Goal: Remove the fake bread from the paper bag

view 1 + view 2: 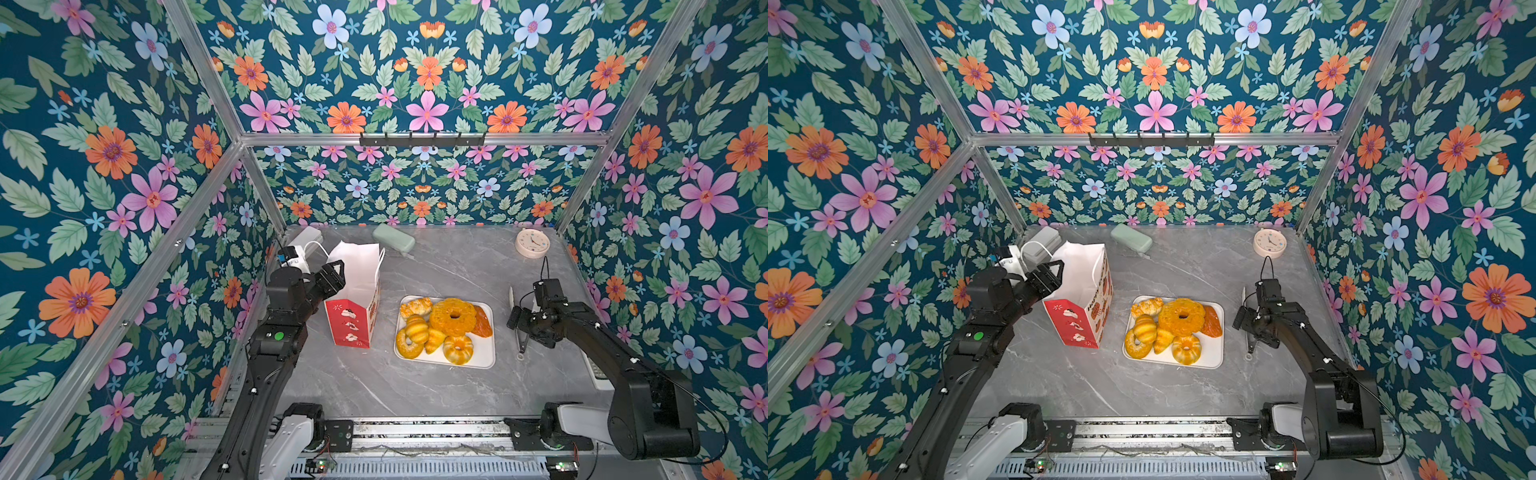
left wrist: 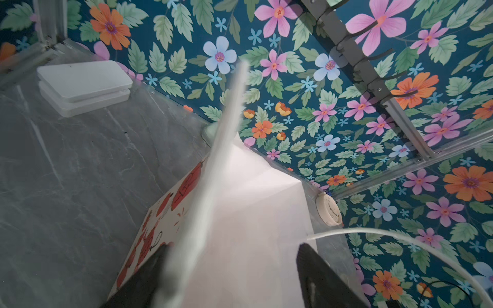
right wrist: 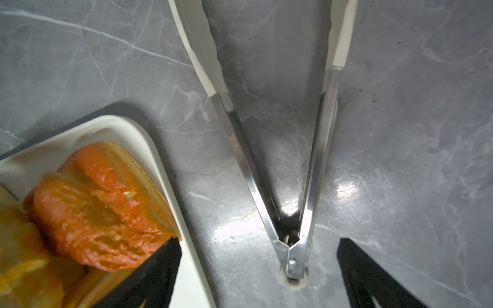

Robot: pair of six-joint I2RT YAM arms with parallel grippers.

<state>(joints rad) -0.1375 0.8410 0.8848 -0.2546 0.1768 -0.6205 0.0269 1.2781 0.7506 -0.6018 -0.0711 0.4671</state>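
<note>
The paper bag (image 1: 357,291) (image 1: 1086,286), white with a red base, stands on the left of the table. My left gripper (image 1: 332,275) (image 1: 1050,272) is at its upper left rim, open. In the left wrist view the left gripper (image 2: 233,248) straddles the bag's white wall (image 2: 253,213), with a blurred white strip close to one finger. The fake bread (image 1: 440,318) (image 1: 1173,318) (image 3: 98,208) lies piled on a white tray (image 1: 486,361) (image 1: 1214,361) (image 3: 120,128). My right gripper (image 1: 524,332) (image 1: 1252,332) (image 3: 260,269) hangs open beside the tray, holding nothing. The bag's bottom is hidden.
Metal tongs (image 1: 521,343) (image 3: 240,149) lie on the table under the right gripper. At the back stand a clock (image 1: 532,243), a green case (image 1: 393,237) and stacked white boxes (image 1: 305,239) (image 2: 82,85). A hook rail (image 1: 422,139) hangs on the back wall.
</note>
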